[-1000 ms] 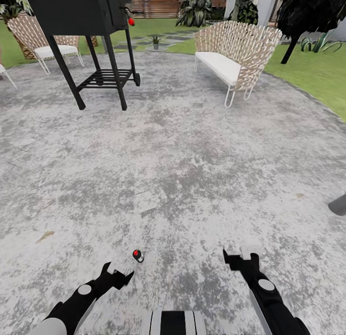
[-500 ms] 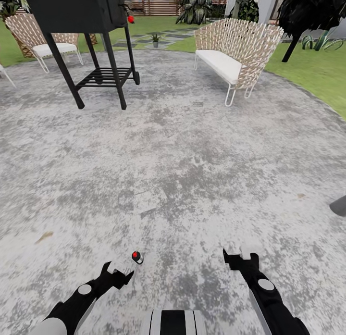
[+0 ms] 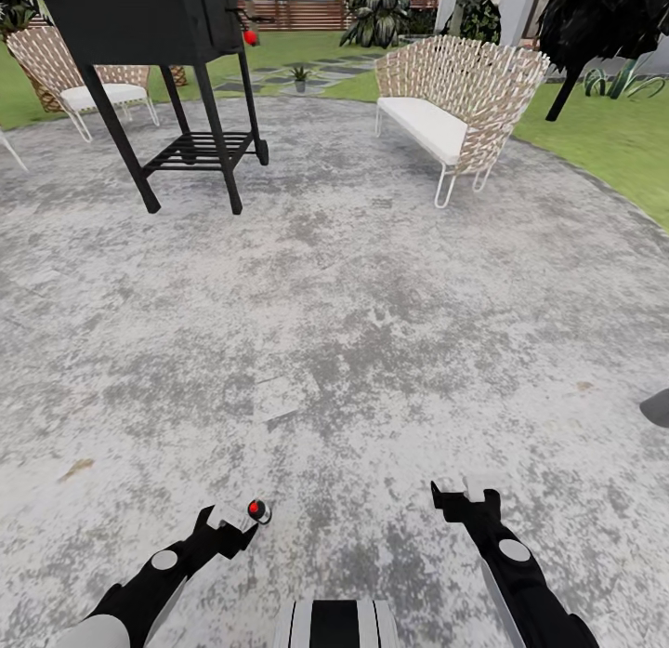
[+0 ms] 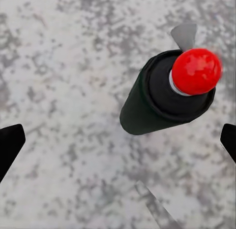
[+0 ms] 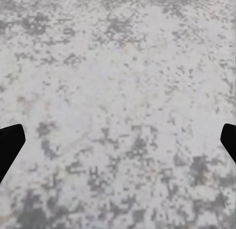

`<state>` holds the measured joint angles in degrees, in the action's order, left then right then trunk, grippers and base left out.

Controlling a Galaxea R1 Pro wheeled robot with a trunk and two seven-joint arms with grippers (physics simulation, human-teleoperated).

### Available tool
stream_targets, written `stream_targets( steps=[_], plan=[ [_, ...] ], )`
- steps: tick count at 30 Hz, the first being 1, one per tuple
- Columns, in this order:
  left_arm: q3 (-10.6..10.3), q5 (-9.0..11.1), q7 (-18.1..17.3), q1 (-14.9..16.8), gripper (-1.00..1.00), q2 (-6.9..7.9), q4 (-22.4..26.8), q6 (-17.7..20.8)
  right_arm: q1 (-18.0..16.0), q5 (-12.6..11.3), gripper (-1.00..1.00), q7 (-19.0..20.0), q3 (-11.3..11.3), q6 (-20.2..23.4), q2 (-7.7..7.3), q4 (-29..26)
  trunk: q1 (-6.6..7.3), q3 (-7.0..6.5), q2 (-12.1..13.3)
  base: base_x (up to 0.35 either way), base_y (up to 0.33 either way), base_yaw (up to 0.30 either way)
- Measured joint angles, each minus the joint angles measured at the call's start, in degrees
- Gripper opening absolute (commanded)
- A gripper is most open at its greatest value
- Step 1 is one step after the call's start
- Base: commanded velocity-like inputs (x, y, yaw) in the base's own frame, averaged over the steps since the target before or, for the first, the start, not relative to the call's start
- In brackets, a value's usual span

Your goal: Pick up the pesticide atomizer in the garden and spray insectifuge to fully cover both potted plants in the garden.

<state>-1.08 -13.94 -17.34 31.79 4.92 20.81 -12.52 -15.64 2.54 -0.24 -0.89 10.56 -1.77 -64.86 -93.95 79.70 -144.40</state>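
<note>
Beside left gripper [image 3: 240, 529]: atomizer [image 3: 257, 510].

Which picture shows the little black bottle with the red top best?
The left wrist view: the small dark bottle with the round red cap looks big between the left claw's fingertips. In the head view it is tiny.

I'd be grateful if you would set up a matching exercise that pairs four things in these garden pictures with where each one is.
Things:
1. pesticide atomizer
2. grill
3. wicker sofa
4. potted plant

Places:
A. far off, on the stepping-stone path beyond the patio
B. at the patio's far right edge, beside the lawn
C. on the stone just ahead of the left gripper, between its open fingers in the left wrist view
D. at the patio's far left, on black legs

Pairs: 1-C, 2-D, 3-B, 4-A
</note>
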Motion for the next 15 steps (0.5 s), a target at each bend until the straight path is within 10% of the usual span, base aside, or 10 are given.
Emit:
stream_targets(
  steps=[15],
  plan=[
    [-0.03,0.01,0.00,0.00,1.00,-0.06,-0.05,-0.02,0.01,0.00,1.00,0.00,0.00,0.00,-0.02,0.00,0.00,0.00,0.00,0.019,-0.070,0.000]
  ],
)
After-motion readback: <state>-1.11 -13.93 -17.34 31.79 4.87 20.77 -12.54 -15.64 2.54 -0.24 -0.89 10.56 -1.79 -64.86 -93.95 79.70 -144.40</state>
